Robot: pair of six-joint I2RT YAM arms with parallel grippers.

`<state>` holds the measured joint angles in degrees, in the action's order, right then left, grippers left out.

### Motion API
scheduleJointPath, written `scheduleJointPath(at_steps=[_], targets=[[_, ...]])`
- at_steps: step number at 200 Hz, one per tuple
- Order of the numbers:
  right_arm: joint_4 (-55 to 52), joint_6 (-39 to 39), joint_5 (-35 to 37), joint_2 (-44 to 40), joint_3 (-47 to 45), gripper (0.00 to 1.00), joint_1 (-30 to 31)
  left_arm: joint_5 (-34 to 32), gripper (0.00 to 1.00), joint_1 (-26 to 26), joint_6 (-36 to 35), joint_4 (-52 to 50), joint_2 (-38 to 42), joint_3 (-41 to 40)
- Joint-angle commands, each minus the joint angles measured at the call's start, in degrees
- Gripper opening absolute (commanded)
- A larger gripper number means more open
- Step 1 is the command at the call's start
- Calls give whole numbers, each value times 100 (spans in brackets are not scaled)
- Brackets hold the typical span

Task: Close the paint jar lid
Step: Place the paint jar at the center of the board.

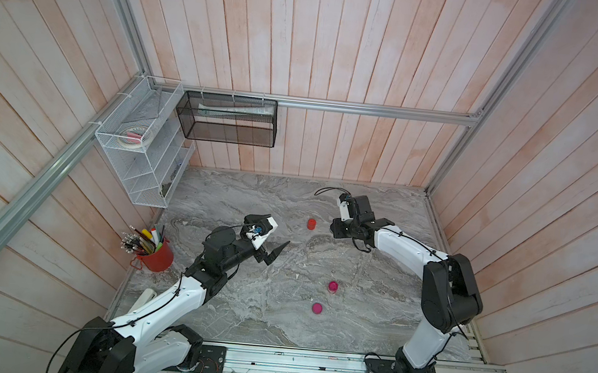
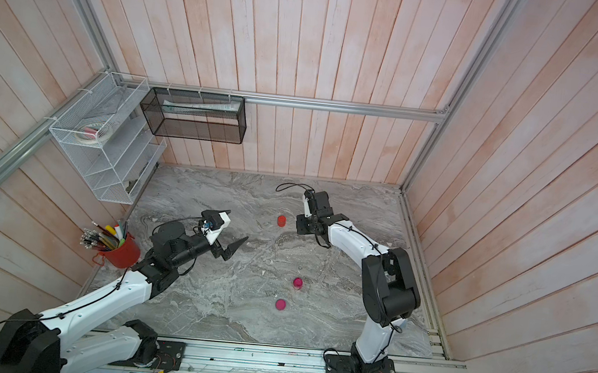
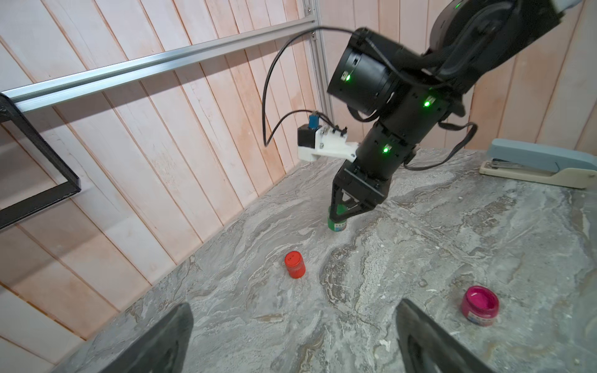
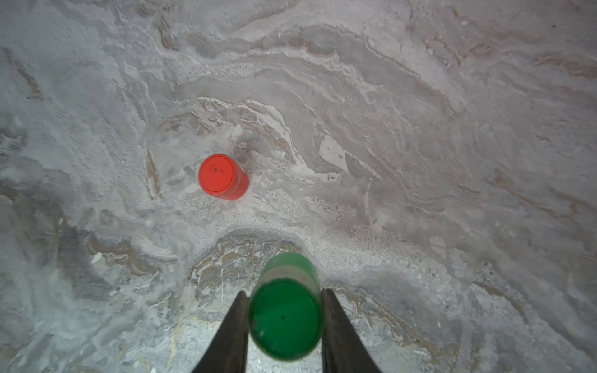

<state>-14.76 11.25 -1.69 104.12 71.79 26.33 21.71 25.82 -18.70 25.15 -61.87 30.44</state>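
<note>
An open magenta paint jar (image 1: 333, 286) (image 2: 297, 282) (image 3: 479, 305) stands on the marble table, its magenta lid (image 1: 317, 307) (image 2: 280, 304) lying flat a little nearer the front. My right gripper (image 4: 285, 292) points down at the back of the table, shut on the top of a green paint jar (image 4: 286, 310) (image 3: 336, 223) that it holds up above the table. In both top views the wrist hides this jar. My left gripper (image 1: 279, 229) (image 2: 238, 224) (image 3: 295, 318) hangs open and empty left of centre.
A closed red jar (image 1: 311, 224) (image 2: 281, 220) (image 3: 295, 265) (image 4: 223, 177) stands just left of the right gripper. A stapler (image 3: 542, 163) lies behind the right arm. A red pencil cup (image 1: 155, 255) stands at the left edge. A white wire rack (image 1: 135, 140) and a black mesh basket (image 1: 228, 119) hang on the walls.
</note>
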Motion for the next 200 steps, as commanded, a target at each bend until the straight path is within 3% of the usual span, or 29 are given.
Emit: scheduleJointPath(at_steps=[1,101,200], targets=[[71,-140,144,360,255,6,4,538,100,-7,121,-227,-172,199],[429,-298,345,1236,929,5,-21,535,100,-7,-76,-262,-12,133],[-277,-345,183,1964,1802,5,-23,632,100,-7,-169,-267,69,98]])
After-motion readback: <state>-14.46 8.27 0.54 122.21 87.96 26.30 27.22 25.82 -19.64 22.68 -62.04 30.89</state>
